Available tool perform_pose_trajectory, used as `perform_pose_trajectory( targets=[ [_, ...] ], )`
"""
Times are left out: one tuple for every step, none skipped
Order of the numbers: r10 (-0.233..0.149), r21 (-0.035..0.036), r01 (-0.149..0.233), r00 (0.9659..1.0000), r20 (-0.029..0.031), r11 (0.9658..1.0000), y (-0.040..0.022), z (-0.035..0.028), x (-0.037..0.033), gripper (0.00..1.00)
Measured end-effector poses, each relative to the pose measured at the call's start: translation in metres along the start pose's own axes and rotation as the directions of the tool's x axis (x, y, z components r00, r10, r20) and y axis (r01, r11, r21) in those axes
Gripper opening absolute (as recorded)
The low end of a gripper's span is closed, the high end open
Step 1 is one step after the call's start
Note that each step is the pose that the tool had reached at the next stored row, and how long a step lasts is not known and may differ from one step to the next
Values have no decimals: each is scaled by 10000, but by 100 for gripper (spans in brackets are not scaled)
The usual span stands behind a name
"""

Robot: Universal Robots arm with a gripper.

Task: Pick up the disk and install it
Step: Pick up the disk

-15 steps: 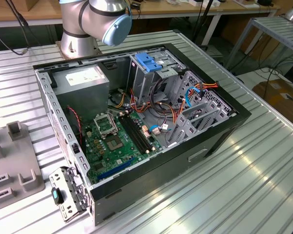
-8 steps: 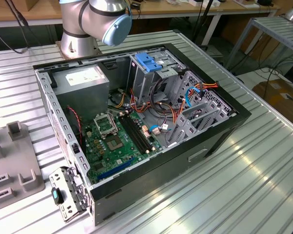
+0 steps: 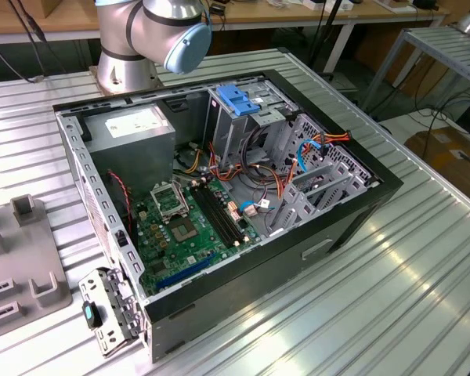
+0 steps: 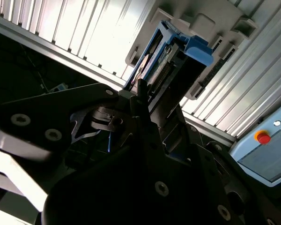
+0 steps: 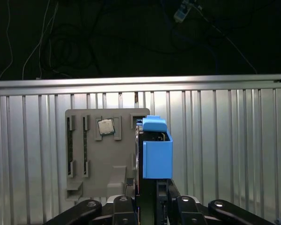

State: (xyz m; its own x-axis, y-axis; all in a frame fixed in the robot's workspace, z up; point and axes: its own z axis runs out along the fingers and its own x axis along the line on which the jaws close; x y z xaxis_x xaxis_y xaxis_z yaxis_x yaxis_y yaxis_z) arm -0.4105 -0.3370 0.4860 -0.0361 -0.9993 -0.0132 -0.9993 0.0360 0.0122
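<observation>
The disk [image 5: 155, 149] stands on edge between my fingers, its bright blue frame facing the first wrist view. In the second wrist view the disk [image 4: 171, 63] shows its grey metal side and a blue end tab. My gripper [image 5: 147, 190] is shut on the disk's lower part, also seen as the gripper [image 4: 144, 96] in the second wrist view. Behind the disk lies a grey slotted holder [image 5: 91, 154] on the ribbed metal table. The open computer case [image 3: 352, 215] sits in the middle of the exterior view.
A small square chip [image 5: 106, 126] rests in the holder. Inside the case are a drive cage with a blue bracket [image 3: 239, 98], a grey power supply [image 3: 129, 129], a green motherboard [image 3: 184, 227] and loose cables. A control box with a red button [image 4: 262, 137] lies nearby.
</observation>
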Motion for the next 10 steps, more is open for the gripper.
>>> perform_pose_trajectory(
  targets=[
    [0,1,0,10000,0,10000,0,0,0,35],
    [0,0,0,10000,0,10000,0,0,0,35],
    [0,0,0,10000,-1,10000,0,0,0,35],
    [0,0,0,10000,0,10000,0,0,0,35],
    [0,0,0,10000,0,10000,0,-1,0,35],
    [0,0,0,10000,-1,10000,0,-1,0,35],
    [0,0,0,10000,0,10000,0,0,0,35],
    [0,0,0,10000,0,10000,0,-1,0,35],
    [0,-1,0,10000,-1,10000,-5,-2,-1,35],
    [1,-1,-1,10000,0,10000,-9,-1,-1,35]
  ],
)
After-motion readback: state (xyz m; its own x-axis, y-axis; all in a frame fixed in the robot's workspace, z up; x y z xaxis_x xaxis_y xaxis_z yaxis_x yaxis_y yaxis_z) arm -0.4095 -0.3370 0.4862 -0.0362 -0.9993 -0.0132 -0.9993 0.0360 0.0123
